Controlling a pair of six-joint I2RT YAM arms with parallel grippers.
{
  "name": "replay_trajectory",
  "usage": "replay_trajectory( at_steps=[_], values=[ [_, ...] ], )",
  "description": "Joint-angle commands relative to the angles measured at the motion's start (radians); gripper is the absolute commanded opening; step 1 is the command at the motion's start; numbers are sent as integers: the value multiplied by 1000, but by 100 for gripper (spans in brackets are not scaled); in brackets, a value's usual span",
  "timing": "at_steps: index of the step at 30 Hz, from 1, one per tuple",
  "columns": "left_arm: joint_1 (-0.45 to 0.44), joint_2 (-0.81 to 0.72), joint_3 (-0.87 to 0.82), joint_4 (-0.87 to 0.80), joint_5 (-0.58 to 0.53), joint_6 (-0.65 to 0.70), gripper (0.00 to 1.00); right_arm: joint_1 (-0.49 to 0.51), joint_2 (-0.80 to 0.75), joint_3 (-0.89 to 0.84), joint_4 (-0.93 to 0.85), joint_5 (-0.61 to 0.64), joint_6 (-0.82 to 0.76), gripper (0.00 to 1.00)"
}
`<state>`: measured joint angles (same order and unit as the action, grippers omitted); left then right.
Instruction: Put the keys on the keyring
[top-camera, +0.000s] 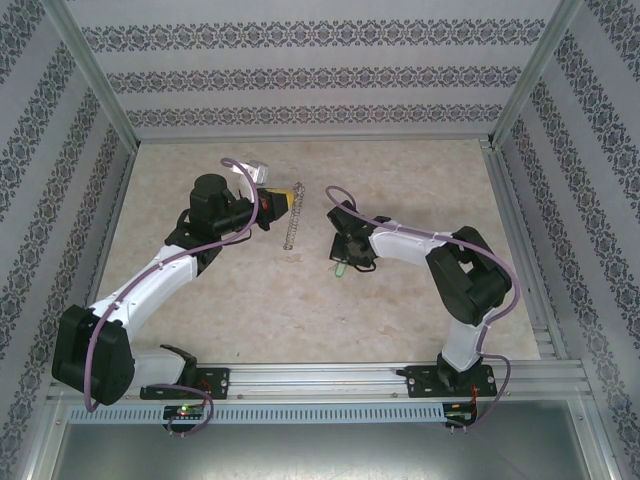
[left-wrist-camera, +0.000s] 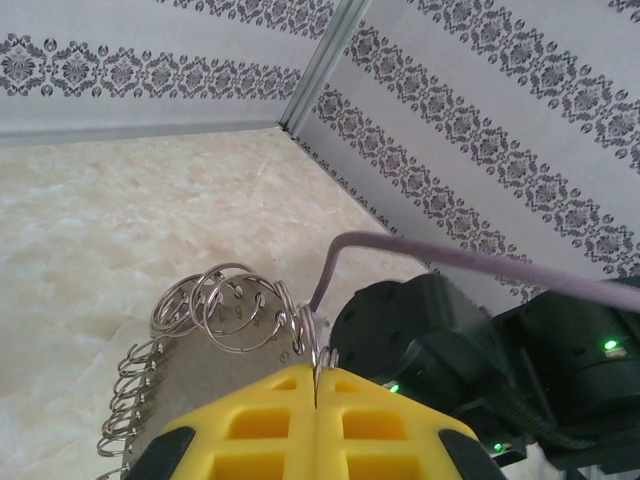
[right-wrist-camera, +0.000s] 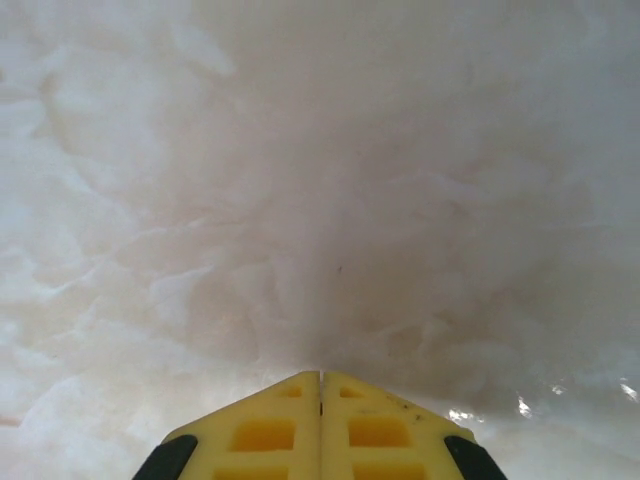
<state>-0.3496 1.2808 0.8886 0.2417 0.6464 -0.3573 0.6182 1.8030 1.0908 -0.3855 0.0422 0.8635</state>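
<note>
1. The keyring is hanging from the left gripper over the middle of the table. From above it is reading as a thin silvery chain dangling edge-on.
2. The left wrist camera is showing the keyring close up. It is a cluster of small silvery split rings looping through the edges of a flat grey plate, with more of them trailing away at the lower left.
3. The left gripper is clamping the edge of that plate at its tips, its yellow fingers pressing tight together on it.
4. A tiny green key is lying on the table right at the tip of the right gripper. The top view is too small to tell whether the two are touching.
5. The right wrist camera is looking straight down at the pale, blurred table. The right gripper is sitting closed there, fingers flat against each other with nothing visible between them.
6. In the left wrist view, the right arm's black body, with small green lights glowing, is sitting just behind the rings. A purple cable is arcing over it.
7. Patterned walls and metal frame posts are enclosing the table.
</note>
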Motion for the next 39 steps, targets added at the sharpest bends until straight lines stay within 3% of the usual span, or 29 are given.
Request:
replay_trajectory(
  at_steps=[1, 5, 11, 18, 25, 31, 39],
  values=[
    [-23, -2, 50, -42, 12, 55, 0, -38, -113, -18, 55, -20, -89, 0],
    [-33, 28, 96, -135, -5, 99, 0, -95, -207, -52, 157, -107, -177, 0],
    [-55, 74, 148, -201, -58, 166, 0, -231, -301, -111, 381, -383, -263, 0],
    [-62, 92, 202, -240, 23, 299, 0, -420, -356, -219, 805, -820, -228, 0],
    [-79, 113, 250, -270, 111, 370, 0, -467, -380, -253, 1020, -1067, -214, 0],
    [-113, 146, 308, -334, 127, 421, 0, -466, -439, -268, 1043, -1167, -228, 0],
    [-139, 151, 334, -347, 166, 442, 0, -443, -544, -322, 1040, -1118, -225, 0]
  ],
)
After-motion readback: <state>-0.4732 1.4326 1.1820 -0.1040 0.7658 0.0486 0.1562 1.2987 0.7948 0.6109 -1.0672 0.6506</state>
